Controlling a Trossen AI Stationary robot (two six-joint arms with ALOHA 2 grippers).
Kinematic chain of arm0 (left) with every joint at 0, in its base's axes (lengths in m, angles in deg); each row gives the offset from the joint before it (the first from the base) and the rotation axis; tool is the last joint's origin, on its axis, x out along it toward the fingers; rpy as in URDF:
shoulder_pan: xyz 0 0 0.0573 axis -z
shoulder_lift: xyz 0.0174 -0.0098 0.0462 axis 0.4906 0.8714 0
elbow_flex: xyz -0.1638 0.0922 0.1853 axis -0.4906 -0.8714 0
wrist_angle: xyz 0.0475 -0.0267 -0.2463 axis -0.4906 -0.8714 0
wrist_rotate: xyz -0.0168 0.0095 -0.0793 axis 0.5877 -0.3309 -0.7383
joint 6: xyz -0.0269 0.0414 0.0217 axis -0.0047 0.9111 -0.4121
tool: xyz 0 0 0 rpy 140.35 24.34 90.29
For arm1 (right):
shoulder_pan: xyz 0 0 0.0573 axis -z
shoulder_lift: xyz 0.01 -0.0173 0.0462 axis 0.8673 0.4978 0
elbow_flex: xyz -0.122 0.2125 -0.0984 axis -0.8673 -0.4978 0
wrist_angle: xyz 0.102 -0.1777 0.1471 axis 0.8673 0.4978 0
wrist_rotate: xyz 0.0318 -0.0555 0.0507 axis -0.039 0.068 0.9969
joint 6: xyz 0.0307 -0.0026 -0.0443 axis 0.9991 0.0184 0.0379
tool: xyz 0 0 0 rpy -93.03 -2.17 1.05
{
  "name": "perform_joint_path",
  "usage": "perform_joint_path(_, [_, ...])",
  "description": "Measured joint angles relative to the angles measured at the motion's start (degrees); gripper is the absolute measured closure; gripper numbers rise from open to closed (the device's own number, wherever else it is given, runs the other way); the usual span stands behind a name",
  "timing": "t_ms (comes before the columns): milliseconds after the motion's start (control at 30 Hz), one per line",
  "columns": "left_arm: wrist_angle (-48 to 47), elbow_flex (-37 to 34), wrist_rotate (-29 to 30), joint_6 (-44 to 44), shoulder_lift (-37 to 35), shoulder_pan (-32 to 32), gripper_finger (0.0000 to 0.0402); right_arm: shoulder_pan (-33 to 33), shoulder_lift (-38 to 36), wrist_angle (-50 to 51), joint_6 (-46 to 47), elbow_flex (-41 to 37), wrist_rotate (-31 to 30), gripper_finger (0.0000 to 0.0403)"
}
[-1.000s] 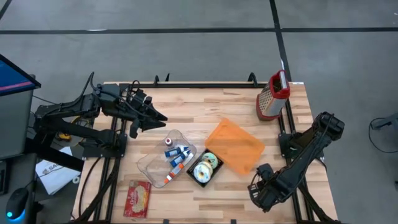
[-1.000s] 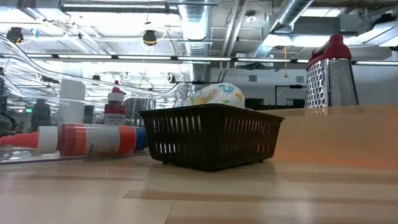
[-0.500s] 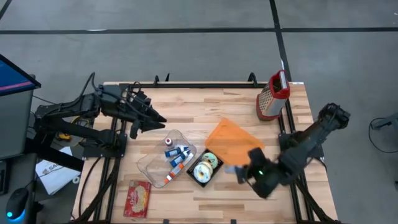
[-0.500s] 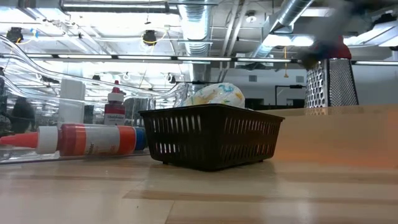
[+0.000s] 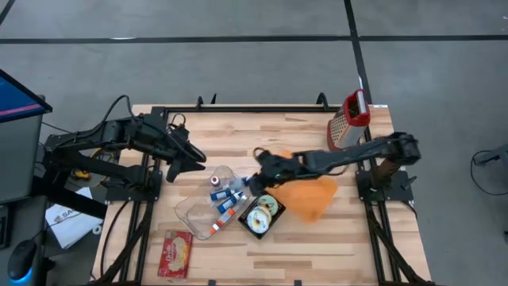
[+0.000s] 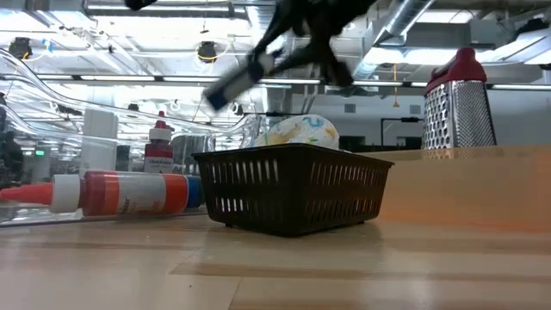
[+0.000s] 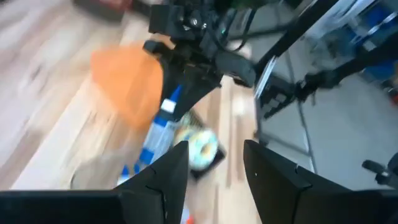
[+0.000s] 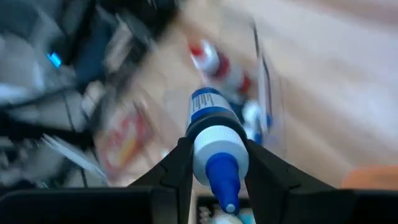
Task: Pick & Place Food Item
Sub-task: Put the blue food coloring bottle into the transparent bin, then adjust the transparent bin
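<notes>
My right gripper [image 5: 254,176] reaches from the table's right side to above a clear plastic tub [image 5: 198,208] and is shut on a white bottle with a blue cap [image 8: 210,118]. The same bottle [image 7: 163,115] shows in the left wrist view. Several more bottles [image 5: 225,200] lie in the tub. A colourful food item [image 6: 298,132] sits in a black basket [image 5: 262,216] beside the tub. My left gripper [image 5: 196,161] hovers open by the tub's far left corner, with nothing between its fingers. My right gripper pinches the bottle's white cap end [image 8: 214,155] between its two fingers [image 8: 181,163], which lie along the bottle. The blue nozzle points back toward the wrist and the body sticks out past the fingertips. The bottle [image 6: 228,86] slants downward, lifted clear above the tub.
An orange sheet [image 5: 309,195] lies under the right arm, right of the basket. A metal grater with a red handle [image 5: 348,123] stands at the far right corner. A red packet [image 5: 176,253] lies at the near left edge.
My right gripper has swung fast from the table's near right corner toward its middle, over the orange sheet, to above the tub, rising and turning as it went. My left gripper has tipped downward a little.
</notes>
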Motion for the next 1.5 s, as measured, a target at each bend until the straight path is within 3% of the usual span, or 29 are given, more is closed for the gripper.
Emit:
perform_joint_path(133, [-4.37, 0.0, 0.16, 0.0, -0.96, 0.02, 0.0252, 0.7, 6.16, 0.56, -2.46, 4.44, 5.55, 0.0298])
perform_joint_path(433, [-7.3, 0.0, 3.99, -0.86, -2.4, 3.65, 0.0252, 0.4, 15.85, 13.2, -7.21, 18.37, 5.8, 0.0296])
perform_joint_path(633, [-8.73, -0.02, 6.66, -1.63, -2.09, 6.39, 0.0252, 1.21, 17.63, 17.57, -7.5, 20.93, 6.72, 0.0239])
perform_joint_path(800, [-14.25, -0.02, 8.64, -1.74, -2.02, 8.47, 0.0252, 1.88, 16.66, 16.85, -7.72, 21.03, 6.78, 0.0224])
perform_joint_path(1000, [-20.79, -1.2, 8.41, -3.94, -2.23, 13.5, 0.0252, 1.82, 12.8, 15.89, -7.47, 21.04, 5.32, 0.0234])
perform_joint_path(1333, [-23.9, -12.88, -5.94, -20.79, -3.01, 32.52, 0.0252, -0.8, 3.17, 19.46, -6.78, 21.04, -2.37, 0.0254])
perform_joint_path(1500, [-23.57, -17.98, -7.07, -29.57, -4.6, 39.83, 0.0252, -3.58, -1.69, 26.04, -5.24, 21.04, -8.76, 0.0259])
